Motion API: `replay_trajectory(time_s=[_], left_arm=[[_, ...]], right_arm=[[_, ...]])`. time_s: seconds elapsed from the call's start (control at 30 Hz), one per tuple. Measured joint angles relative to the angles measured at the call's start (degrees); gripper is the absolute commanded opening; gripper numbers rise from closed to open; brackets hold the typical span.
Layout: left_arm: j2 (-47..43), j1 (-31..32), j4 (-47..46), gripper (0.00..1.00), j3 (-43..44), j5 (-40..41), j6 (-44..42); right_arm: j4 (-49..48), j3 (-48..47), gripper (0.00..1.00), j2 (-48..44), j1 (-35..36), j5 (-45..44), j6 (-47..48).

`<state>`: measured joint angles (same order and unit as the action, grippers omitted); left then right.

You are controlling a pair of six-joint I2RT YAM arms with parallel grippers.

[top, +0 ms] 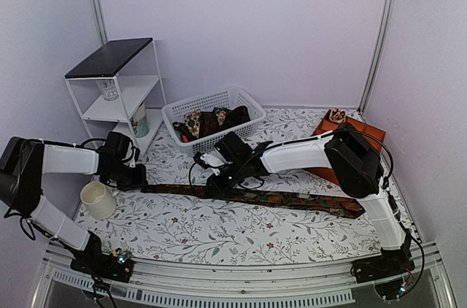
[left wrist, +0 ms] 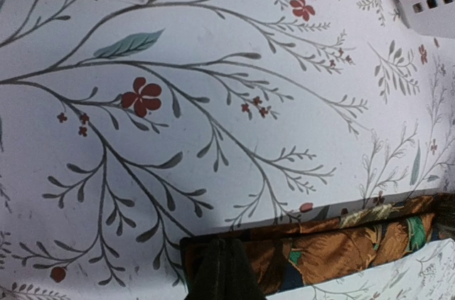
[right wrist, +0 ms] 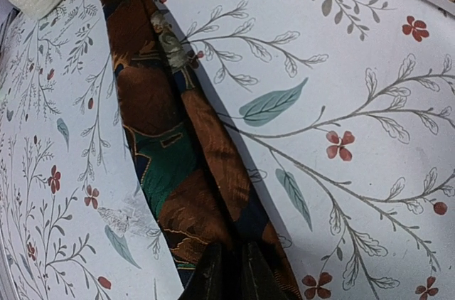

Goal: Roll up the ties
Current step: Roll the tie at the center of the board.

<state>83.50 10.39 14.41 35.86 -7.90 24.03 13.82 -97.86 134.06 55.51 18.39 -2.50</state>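
Tie [top: 255, 197] is laid flat on the surface [top: 219, 233], its long axis stretched rightward from the left hand [top: 137, 180], clamped on the narrow end; the right hand [top: 214, 185] is nearly closed on it partway along.

White basket [top: 208, 96], cup [top: 97, 199], shelf [top: 109, 58]
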Motion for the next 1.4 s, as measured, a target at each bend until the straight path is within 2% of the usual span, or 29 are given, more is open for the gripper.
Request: replay_trajectory(time_s=[0.17,0.53,0.7,0.97,1.4], left_arm=[[0.24,0.00,0.07,0.06,0.02,0.98,-0.35],[-4.59,0.00,3.87,0.12,2.45,4.13,-0.46],[-5.90,0.00,5.11,0.13,3.41,3.10,-0.48],[-5.92,0.02,4.28,0.13,1.73,-1.90,-0.24],[-0.74,0.04,0.35,0.03,-1.27,-0.02,-0.42]], right_arm=[[-1.07,0.68,0.00,0.00,0.00,-1.22,0.42],[-1.88,0.85,0.00,-0.04,0.00,-0.76,0.31],[-1.55,0.85,0.00,-0.39,0.00,-0.70,-0.52],[-1.14,0.76,0.00,-1.66,0.00,-1.31,-0.90],[-0.87,0.70,0.00,-1.64,0.00,-3.63,1.53]])
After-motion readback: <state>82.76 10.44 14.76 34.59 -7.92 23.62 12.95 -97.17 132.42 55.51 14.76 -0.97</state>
